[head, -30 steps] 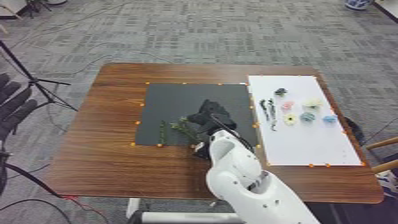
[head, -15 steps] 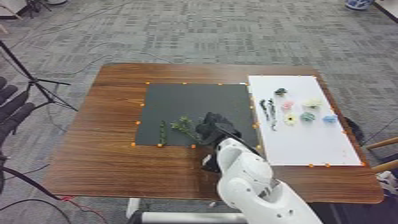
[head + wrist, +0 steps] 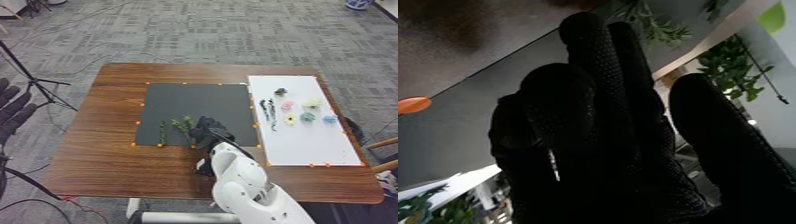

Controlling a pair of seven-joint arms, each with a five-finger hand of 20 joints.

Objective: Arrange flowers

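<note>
**Right hand partly curled at the near end of the dark mat**

Right hand (image 3: 210, 131): fingers partly curled, thumb standing apart, background visible through the gap. It was over the dark mat (image 3: 195, 100), near its near edge, toward the right. A leafy green sprig (image 3: 184, 125) lay just beside it, on the left; touching or not, I couldn't tell. A thinner sprig (image 3: 163, 132) lay farther left.

Left hand (image 3: 11, 112): at the left edge, fingers extended, partly cut off.

Hard to make out: the mat under the right hand, hidden by the glove; the dark stems (image 3: 273, 114) on the white board (image 3: 306, 142), details too small. Flower heads near them: pink (image 3: 287, 105), yellow (image 3: 290, 119), cream (image 3: 312, 103), blue-green (image 3: 307, 116), blue (image 3: 330, 119), one dark (image 3: 281, 91).

Edges: the board lay beside the mat, close to the table's (image 3: 115, 107) right side. A wider band of wood ran left of the mat.
</note>
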